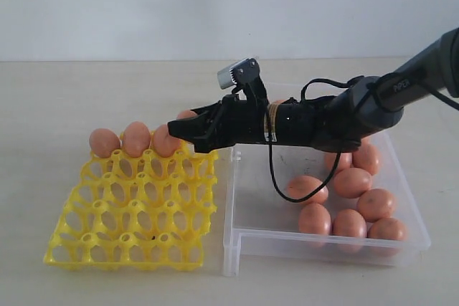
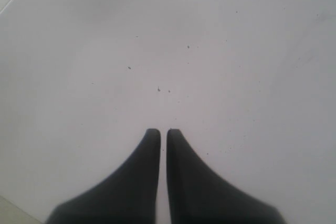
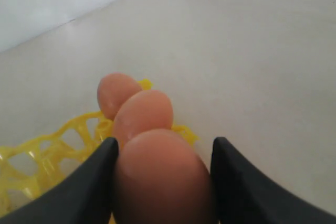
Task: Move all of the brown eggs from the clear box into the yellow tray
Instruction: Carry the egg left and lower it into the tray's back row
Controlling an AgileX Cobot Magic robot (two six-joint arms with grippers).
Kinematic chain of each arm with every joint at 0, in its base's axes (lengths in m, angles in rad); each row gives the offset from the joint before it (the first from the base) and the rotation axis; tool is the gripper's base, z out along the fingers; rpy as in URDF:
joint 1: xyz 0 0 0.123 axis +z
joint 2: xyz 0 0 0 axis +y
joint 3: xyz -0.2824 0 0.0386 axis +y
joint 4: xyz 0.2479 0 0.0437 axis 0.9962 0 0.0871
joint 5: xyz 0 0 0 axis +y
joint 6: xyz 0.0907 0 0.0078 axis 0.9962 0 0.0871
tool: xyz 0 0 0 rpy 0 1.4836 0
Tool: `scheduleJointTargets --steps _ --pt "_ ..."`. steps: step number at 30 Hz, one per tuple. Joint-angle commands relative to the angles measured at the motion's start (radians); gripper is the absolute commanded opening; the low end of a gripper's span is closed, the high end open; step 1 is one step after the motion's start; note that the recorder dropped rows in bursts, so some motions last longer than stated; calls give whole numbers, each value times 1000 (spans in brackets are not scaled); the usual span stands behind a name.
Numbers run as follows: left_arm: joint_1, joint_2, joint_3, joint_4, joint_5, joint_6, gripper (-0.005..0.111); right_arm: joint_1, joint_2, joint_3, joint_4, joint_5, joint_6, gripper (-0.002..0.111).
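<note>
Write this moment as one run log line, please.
right gripper: shut on brown egg, at yellow tray back row | tray: three seated eggs | clear box: several loose eggs | left gripper: shut, empty

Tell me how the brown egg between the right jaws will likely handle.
The brown egg looks smooth and rounded, so it may slip between the jaws. Its oval shape would probably roll unless seated in a yellow tray cup. Being an egg, it's likely brittle.

Brown eggs (image 1: pixel 351 183) split — clear box (image 1: pixel 237 249), yellow tray (image 1: pixel 122 249).
</note>
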Motion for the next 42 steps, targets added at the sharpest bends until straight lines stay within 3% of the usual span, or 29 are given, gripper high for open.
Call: scheduleJointTargets --steps 1,14,26,32,42 --pt "2 -3 4 -3 0 5 4 -9 26 10 -59 129 34 0" --pt "2 -3 4 -3 2 5 4 -69 -68 86 -137 76 48 0" --pt "2 -3 4 -3 2 5 4 14 -68 80 101 -62 -140 0" --pt "2 -3 4 -3 1 5 4 32 -66 80 141 59 -160 0" --pt "2 -3 4 -3 1 5 4 46 -13 69 145 104 -143 0"
